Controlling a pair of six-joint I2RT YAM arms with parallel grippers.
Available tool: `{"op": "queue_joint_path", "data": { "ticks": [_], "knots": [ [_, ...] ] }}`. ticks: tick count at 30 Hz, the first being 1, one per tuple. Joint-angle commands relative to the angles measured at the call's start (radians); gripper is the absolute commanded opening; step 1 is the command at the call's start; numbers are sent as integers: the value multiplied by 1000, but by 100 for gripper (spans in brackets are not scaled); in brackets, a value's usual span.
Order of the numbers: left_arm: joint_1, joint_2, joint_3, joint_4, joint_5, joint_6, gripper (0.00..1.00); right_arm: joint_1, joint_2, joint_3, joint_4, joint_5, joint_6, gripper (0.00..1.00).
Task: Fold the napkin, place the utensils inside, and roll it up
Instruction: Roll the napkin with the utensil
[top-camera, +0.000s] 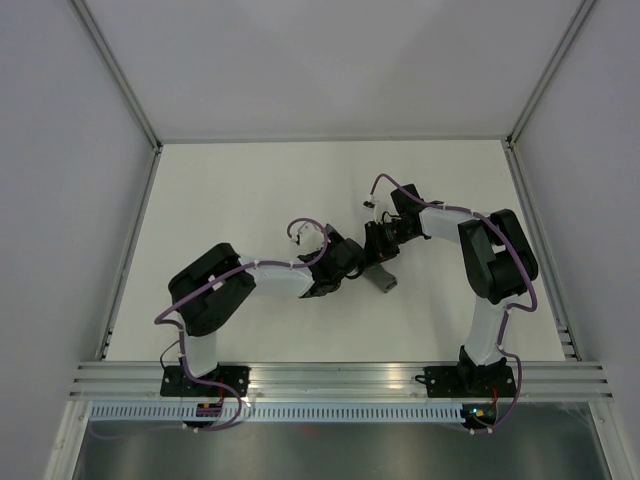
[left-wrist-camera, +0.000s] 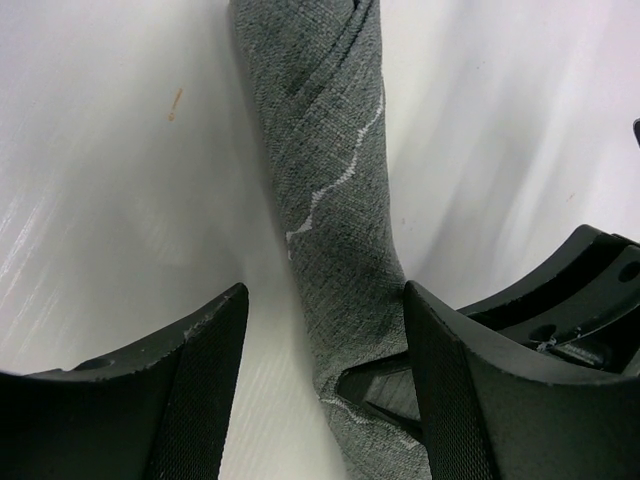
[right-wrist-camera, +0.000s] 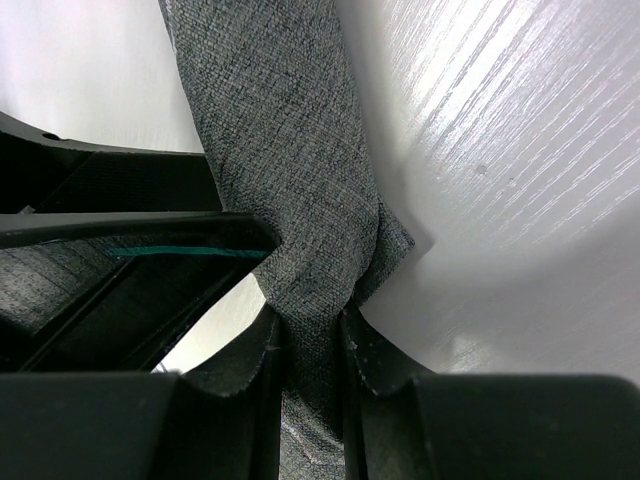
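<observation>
1. The napkin lies on the counter near its middle, between the two arms. It is already wound into a narrow, tight grey roll, with its light hem stitching running slantwise along it.
2. The right tool is clamped on one end of the roll. In the right wrist view the cloth is squeezed thin between the two fingers and bulges just beyond them.
3. The left tool straddles the roll with its jaws apart. One finger stands clear of the cloth with bare counter between them, and the other is right against the roll, so we judge that it grips nothing.
4. We see no utensils in any view. Whether they sit inside the roll we cannot tell, though its firm, straight shape would fit that.
5. We judge that folding and rolling are done and the task is close to its end. What seems left is for the right tool to let go and both arms to draw away without the roll loosening.
</observation>
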Motion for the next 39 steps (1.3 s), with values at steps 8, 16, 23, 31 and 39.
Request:
{"op": "queue_joint_path", "data": {
  "ticks": [8, 16, 23, 31, 39],
  "knots": [
    [20, 61, 141, -152, 30, 38, 55, -7, 34, 8, 11, 109, -23, 3],
    [51, 62, 169, -195, 78, 104, 41, -16, 5, 17, 3, 92, -22, 21],
    [98, 64, 177, -193, 133, 204, 24, -36, -42, 42, -30, 60, -33, 55],
    [159, 65, 203, -195, 223, 371, 20, -68, -133, 77, -105, -11, -89, 65],
    [290, 119, 344, -276, 443, 750, 15, -227, -144, 171, -216, -103, -128, 66]
  ]
}}
